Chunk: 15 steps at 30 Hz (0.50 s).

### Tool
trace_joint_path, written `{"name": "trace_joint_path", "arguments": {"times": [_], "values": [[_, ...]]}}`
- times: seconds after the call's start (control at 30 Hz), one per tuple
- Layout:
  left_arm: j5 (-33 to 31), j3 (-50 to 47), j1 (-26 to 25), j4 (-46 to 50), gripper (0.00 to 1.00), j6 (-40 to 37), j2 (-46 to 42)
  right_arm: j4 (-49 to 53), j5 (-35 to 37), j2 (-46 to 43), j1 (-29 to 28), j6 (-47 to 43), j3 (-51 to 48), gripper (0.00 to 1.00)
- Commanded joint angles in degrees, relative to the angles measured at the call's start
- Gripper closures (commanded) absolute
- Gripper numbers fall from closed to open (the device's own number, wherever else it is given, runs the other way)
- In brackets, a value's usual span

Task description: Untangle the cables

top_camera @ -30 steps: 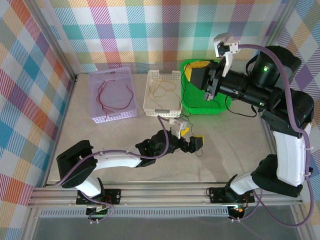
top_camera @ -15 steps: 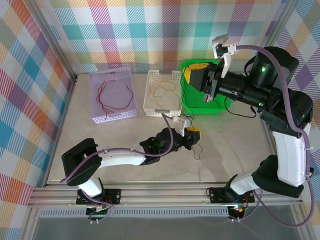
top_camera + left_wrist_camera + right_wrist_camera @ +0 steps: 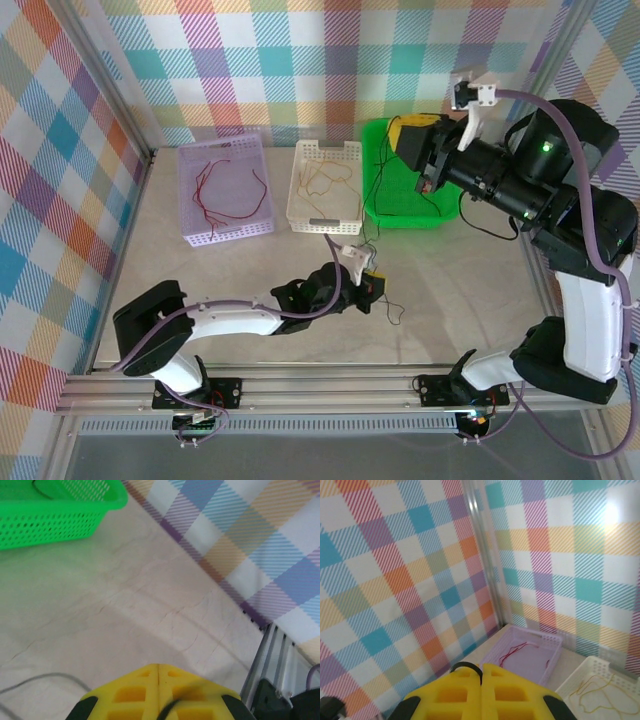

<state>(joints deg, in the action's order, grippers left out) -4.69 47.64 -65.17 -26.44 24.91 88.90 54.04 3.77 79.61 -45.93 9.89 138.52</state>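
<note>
Shut within the last second, left tool (image 3: 368, 285) in the top view, gripping thin black cable (image 3: 397, 318) mid pale marbled tabletop (image 3: 470, 290); right tool (image 3: 408, 138) swung rightward, closed, above green plastic basket (image 3: 440, 215). Red wires (image 3: 225, 190) in lilac basket (image 3: 190, 235), tan wires (image 3: 325, 180) in white basket (image 3: 325, 222). Left wrist: yellow fingers (image 3: 130, 695) pressed together, open tabletop ahead, plaid wall (image 3: 250, 540) at its edge. Right wrist: fingers (image 3: 510, 695) together, holding black cable.

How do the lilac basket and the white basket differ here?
The lilac basket holds red wires; the white basket holds tan wires. The lilac basket looks wider and stands left of the white basket, which sits beside the green basket. Both are perforated, rectangular and open-topped.
</note>
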Motion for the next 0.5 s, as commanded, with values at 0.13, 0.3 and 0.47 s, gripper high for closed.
{"name": "trace_joint_path", "arguments": {"times": [0.13,0.3,0.47], "values": [[-2.3,-4.7,-0.2,7.2,1.0,-3.4,-7.4,-8.7,10.7,-2.4,-0.1,-3.9,-0.6,1.0],[-4.6,-7.3,0.5,11.3,1.0,-4.2,-12.4,-9.2,12.2,-0.6,0.0,-6.2,0.8,1.0],[-6.5,-7.8,2.3,18.6,1.0,-5.7,-18.9,-11.0,16.1,1.7,0.4,-10.2,2.4,1.0]]}}
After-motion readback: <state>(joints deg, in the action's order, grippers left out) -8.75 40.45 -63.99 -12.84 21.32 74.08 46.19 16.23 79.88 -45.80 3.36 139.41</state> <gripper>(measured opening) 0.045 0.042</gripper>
